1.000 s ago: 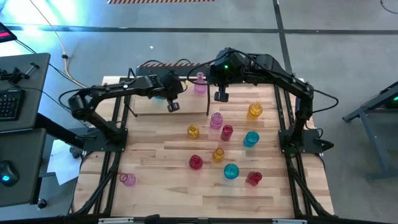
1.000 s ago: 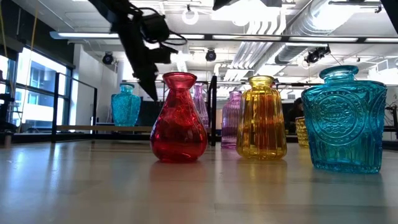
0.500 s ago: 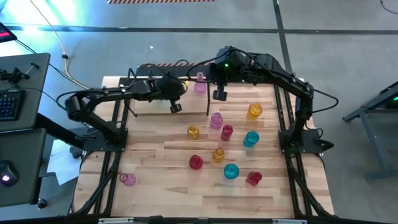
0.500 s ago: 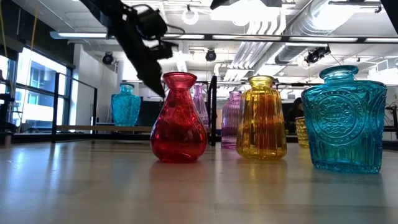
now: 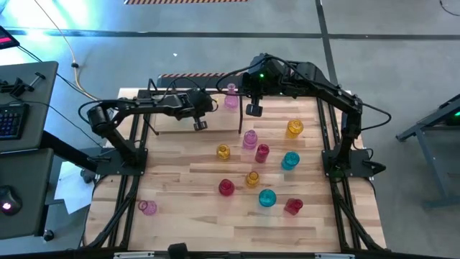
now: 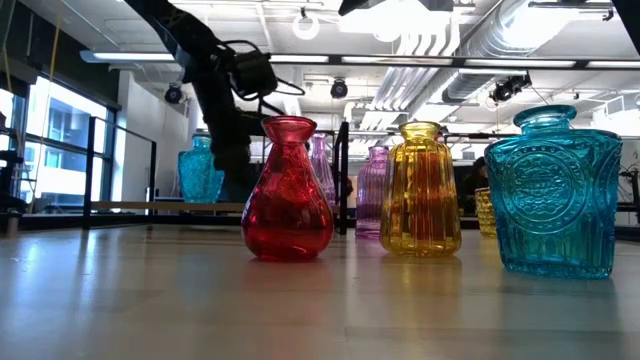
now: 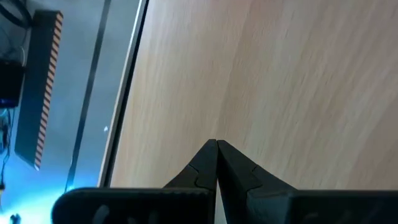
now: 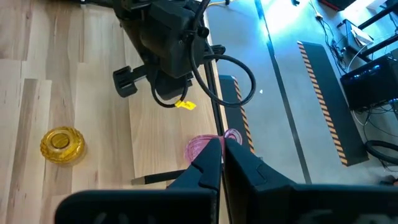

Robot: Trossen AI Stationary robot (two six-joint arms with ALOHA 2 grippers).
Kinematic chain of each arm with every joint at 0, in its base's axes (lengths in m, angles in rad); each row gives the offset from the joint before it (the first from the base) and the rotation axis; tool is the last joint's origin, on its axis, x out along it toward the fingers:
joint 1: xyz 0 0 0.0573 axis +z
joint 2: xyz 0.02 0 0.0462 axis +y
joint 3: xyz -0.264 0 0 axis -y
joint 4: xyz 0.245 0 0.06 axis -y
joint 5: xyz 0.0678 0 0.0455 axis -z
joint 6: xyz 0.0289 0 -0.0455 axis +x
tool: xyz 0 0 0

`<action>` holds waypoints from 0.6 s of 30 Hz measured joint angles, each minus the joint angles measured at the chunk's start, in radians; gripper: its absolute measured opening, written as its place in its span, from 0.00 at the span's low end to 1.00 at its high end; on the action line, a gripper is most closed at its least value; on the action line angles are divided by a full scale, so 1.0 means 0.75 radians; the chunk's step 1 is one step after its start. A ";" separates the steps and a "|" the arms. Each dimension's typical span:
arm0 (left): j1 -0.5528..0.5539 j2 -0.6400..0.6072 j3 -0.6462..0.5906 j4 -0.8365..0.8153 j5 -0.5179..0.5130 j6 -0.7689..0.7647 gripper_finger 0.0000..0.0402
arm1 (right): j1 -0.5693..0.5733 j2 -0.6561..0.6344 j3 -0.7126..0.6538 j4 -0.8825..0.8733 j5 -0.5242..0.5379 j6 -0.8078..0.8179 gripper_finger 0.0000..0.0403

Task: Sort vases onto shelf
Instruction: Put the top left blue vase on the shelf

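Surface: butcher-block table (image 5: pixel 180 216), grey floor around it.
Room: ceiling ducts, windows beyond in low view.
Shelf (image 5: pixel 180 119): rear left of table; pink vase (image 5: pixel 231 96) at its right end.
Vases (image 5: pixel 259 173): scattered mid-table, right of shelf.
Left gripper (image 5: pixel 200 125): clenched, empty, over shelf plank.
Right gripper (image 5: pixel 253 111): clenched, empty, held high above pink vase's level.
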 joint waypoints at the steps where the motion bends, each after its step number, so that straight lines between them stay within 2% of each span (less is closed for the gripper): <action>1: 0.007 0.000 0.000 -0.013 -0.005 -0.004 0.00 | 0.000 0.000 0.000 0.000 0.000 0.000 0.00; 18: 0.054 -0.027 -0.090 -0.101 -0.009 -0.031 0.00 | 0.000 0.000 0.000 -0.003 0.000 -0.013 0.00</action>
